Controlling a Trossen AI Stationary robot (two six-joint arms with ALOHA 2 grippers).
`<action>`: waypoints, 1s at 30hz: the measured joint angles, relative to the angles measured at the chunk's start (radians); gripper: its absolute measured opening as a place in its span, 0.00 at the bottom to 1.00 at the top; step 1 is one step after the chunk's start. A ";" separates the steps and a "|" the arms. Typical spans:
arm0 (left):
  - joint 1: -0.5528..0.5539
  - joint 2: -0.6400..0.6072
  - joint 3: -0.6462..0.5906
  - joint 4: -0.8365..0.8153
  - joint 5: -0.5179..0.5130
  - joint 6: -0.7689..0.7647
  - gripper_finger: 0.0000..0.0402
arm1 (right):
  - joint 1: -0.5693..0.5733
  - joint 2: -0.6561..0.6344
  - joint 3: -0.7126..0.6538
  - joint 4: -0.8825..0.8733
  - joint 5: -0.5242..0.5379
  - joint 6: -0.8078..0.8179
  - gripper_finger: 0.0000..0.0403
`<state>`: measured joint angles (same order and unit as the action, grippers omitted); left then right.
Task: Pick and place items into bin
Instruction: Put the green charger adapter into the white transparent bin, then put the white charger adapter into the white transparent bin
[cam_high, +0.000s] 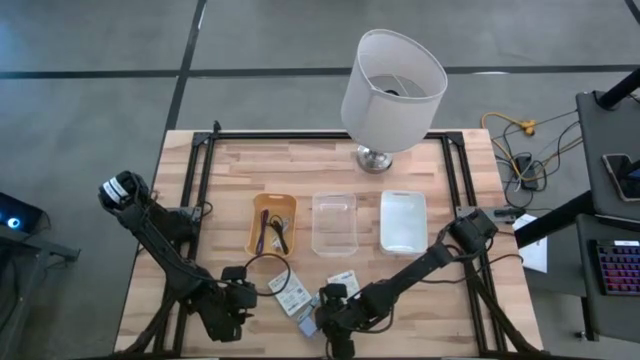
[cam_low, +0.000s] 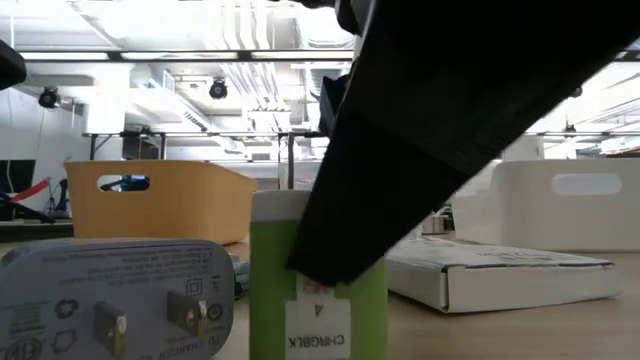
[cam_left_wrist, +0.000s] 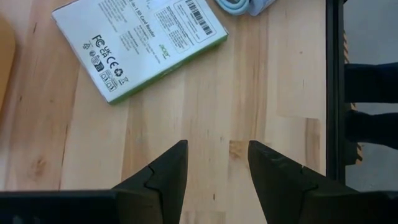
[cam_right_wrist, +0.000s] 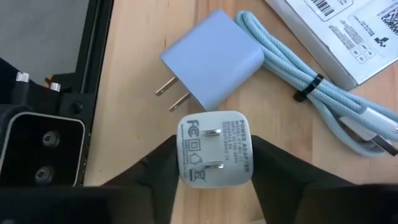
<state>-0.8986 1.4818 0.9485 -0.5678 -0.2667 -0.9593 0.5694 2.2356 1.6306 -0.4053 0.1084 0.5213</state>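
I'm over the wooden tabletop (cam_high: 440, 300), three bins ahead: orange bin (cam_high: 273, 222), clear bin (cam_high: 334, 222), white bin (cam_high: 403, 221). My right end effector (cam_right_wrist: 214, 163) sits at the near edge, fingers straddling the white power adapter (cam_right_wrist: 215, 149), prongs facing up; whether they're pinching it I can't tell. Left end effector (cam_left_wrist: 216, 163) is spread over bare wood, nearby.

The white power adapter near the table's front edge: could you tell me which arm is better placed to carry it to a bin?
Right. The right claw already brackets the white power adapter; the left claw is open over bare wood.
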 joint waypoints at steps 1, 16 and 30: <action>0.000 0.000 0.000 0.000 0.000 0.001 0.38 | 0.000 -0.002 0.000 -0.001 0.000 0.000 0.37; 0.000 -0.009 0.000 -0.003 0.011 0.020 0.38 | -0.061 -0.342 0.000 -0.370 0.507 0.220 0.44; 0.000 -0.017 0.000 0.001 0.001 0.024 0.38 | -0.381 -0.322 -0.020 -0.404 0.368 0.115 0.27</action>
<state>-0.8986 1.4651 0.9482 -0.5664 -0.2662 -0.9355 0.1888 1.9134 1.6104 -0.8091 0.4767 0.6366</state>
